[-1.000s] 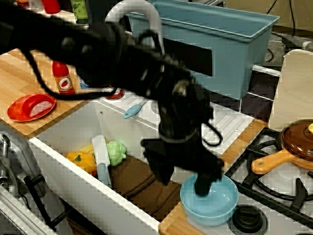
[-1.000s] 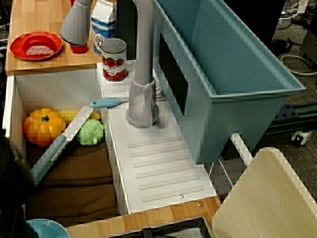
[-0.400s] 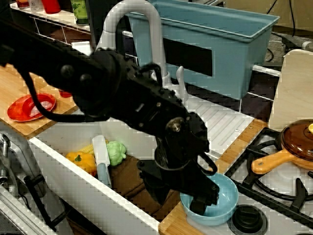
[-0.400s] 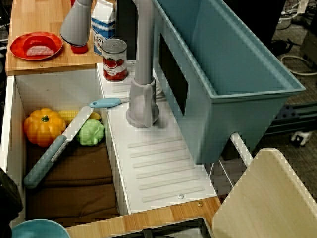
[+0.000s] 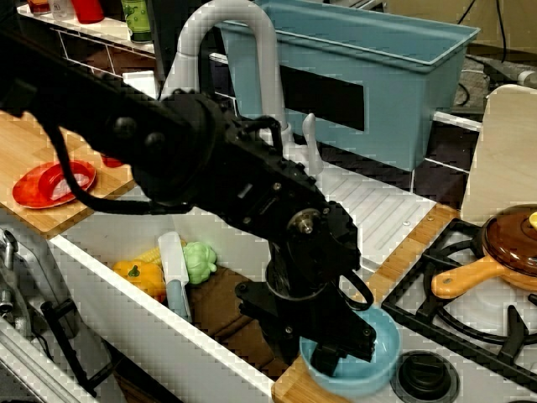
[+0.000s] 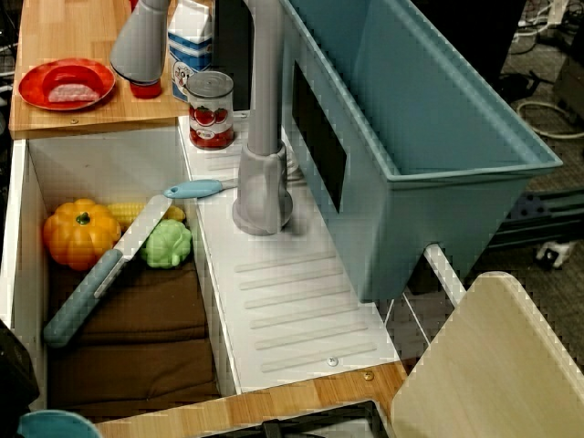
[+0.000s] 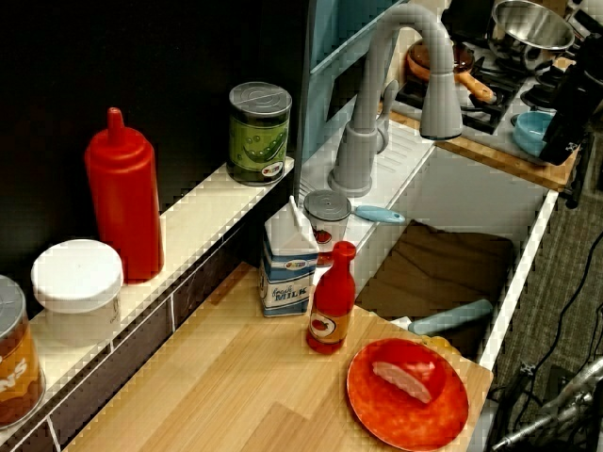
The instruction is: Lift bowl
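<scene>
In the front view the light blue bowl (image 5: 375, 351) sits at the counter corner between the sink and the stove. My black gripper (image 5: 329, 359) reaches down onto the bowl's left rim, one finger inside and part of the rim hidden behind the wrist. The jaws look shut on that rim. Whether the bowl's base is off the wood cannot be told. The view from above the sink shows only a sliver of the bowl (image 6: 46, 425) at the bottom left edge. From the counter end the bowl (image 7: 529, 132) appears small beside the black arm.
The sink (image 5: 101, 281) holds a pumpkin (image 6: 78, 232), a knife (image 6: 100, 278) and a green vegetable (image 6: 168, 244). A grey tap (image 6: 263, 182) and blue-grey tub (image 5: 369, 67) stand behind. A brown pan (image 5: 503, 252) and a stove knob (image 5: 426, 376) are right of the bowl. A red plate (image 5: 52, 183) lies far left.
The gripper has shifted from the middle of the bowl to its left rim, and the bowl has moved a little left and toward the camera with it.
</scene>
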`<action>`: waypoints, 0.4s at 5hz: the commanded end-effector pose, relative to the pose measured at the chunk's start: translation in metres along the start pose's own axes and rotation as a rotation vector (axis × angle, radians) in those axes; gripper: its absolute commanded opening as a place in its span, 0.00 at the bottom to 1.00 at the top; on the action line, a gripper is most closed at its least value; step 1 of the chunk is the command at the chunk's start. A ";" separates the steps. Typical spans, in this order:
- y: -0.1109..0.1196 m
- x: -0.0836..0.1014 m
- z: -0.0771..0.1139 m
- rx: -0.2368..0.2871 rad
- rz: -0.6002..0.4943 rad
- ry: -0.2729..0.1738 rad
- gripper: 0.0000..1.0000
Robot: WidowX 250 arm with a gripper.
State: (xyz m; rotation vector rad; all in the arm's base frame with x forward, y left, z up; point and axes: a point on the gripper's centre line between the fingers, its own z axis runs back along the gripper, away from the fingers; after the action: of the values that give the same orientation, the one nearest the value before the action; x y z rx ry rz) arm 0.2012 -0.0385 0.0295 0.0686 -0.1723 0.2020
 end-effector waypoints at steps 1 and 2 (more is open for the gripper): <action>0.006 0.002 -0.001 0.004 0.015 -0.006 0.00; 0.009 0.000 0.001 0.005 0.019 -0.004 0.00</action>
State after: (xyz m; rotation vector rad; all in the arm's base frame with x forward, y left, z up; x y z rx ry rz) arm 0.1975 -0.0327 0.0274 0.0767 -0.1569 0.2182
